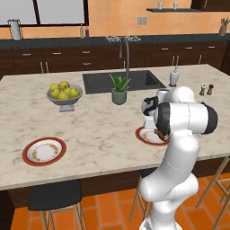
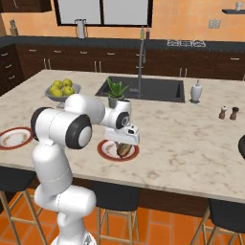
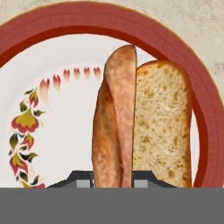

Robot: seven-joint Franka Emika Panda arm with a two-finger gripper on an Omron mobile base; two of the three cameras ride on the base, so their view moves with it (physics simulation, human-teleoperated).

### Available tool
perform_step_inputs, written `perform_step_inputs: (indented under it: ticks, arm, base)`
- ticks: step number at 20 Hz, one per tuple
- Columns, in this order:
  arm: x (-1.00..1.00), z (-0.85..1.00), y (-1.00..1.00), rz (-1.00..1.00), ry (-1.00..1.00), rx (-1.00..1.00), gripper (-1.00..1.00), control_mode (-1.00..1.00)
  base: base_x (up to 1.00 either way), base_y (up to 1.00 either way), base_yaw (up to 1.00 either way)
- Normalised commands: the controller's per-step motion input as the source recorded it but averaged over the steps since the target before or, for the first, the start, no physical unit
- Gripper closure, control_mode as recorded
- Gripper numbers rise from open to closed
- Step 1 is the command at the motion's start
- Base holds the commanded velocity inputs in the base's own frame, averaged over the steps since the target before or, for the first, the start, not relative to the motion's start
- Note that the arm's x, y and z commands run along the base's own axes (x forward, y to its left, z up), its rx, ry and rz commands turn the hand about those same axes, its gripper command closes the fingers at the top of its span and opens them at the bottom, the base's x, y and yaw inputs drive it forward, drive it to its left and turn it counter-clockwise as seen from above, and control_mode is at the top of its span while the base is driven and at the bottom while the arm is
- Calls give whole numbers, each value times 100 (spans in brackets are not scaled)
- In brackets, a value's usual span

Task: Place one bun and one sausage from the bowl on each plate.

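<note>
Tool [image 2: 123, 143] low over red-rimmed plate [image 2: 106, 152] with brown food, second plate [image 2: 14, 138] far left on marble counter [image 2: 182, 139]

The marble bench [image 1: 99, 130] carries two red-rimmed plates [image 1: 44, 151] [image 1: 146, 135], a fruit bowl [image 1: 64, 98], a potted plant [image 1: 119, 89] and shakers [image 1: 206, 90].

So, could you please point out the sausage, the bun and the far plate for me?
sausage [image 3: 114, 118], hand view, middle of its length.
bun [image 3: 162, 122], hand view, centre of its cut face.
far plate [image 1: 44, 151], left base view, its bare white middle.
</note>
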Motion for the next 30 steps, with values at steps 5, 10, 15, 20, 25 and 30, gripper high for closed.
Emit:
perform_step_inputs:
  ticks: [5,10,15,20,25,30]
  arm:
    - [0,0,0,0,0,0,100,-100]
    - [0,0,0,0,0,0,-100,-100]
    - [0,0,0,0,0,0,-100,-100]
    - [-9,13,0,0,0,0,-100,-100]
    - [-57,80,0,0,0,0,-100,-100]
    - [-70,88,1,0,0,0,-100,-100]
  base:
    - [0,0,0]
    - [0,0,0]
    - [0,0,0]
    - [0,0,0]
    - [0,0,0]
    - [0,0,0]
